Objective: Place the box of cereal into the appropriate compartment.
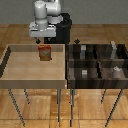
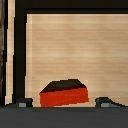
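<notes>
Claw point(image 2: 64, 102) spread wide above one cereal box point(image 1: 45, 52) in one tray point(image 1: 10, 55).

The box of cereal point(image 1: 46, 52) point(image 2: 64, 93) — red-orange, yellowish front — stands upright in the light wooden tray point(image 1: 15, 75).

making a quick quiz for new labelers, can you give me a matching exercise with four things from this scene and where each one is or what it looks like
Things:
1. box of cereal
2. pale grey blocks
3. gripper
4. light wooden tray

Descriptions:
A. sit in the dark compartments on the exterior view's right
B. hangs directly above the red-orange carton
C. stands upright near the far edge of the light tray
D. fills the exterior view's left, holding only one item

Pairs: 1-C, 2-A, 3-B, 4-D
</notes>
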Controlling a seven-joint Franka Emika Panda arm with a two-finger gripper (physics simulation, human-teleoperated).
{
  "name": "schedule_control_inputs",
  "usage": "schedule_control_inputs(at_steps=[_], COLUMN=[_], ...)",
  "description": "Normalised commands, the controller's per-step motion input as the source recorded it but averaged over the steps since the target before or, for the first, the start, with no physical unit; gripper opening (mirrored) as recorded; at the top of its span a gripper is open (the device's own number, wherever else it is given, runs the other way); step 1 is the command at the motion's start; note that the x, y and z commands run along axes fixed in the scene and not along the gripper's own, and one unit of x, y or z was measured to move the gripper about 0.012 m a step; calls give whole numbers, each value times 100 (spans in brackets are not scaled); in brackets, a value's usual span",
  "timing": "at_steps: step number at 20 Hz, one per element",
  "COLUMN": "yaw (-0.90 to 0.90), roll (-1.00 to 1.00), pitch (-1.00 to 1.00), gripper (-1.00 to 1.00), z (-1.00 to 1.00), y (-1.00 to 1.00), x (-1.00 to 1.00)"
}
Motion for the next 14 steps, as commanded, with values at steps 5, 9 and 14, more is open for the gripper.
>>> schedule_control_inputs(at_steps=[5, 9, 14], yaw=[-3, -85, -51], roll=[0, 0, 0], pitch=[0, 0, 0], gripper=[100, 100, 100], z=[0, 0, 0], y=[0, 0, 0], x=[0, 0, 0])
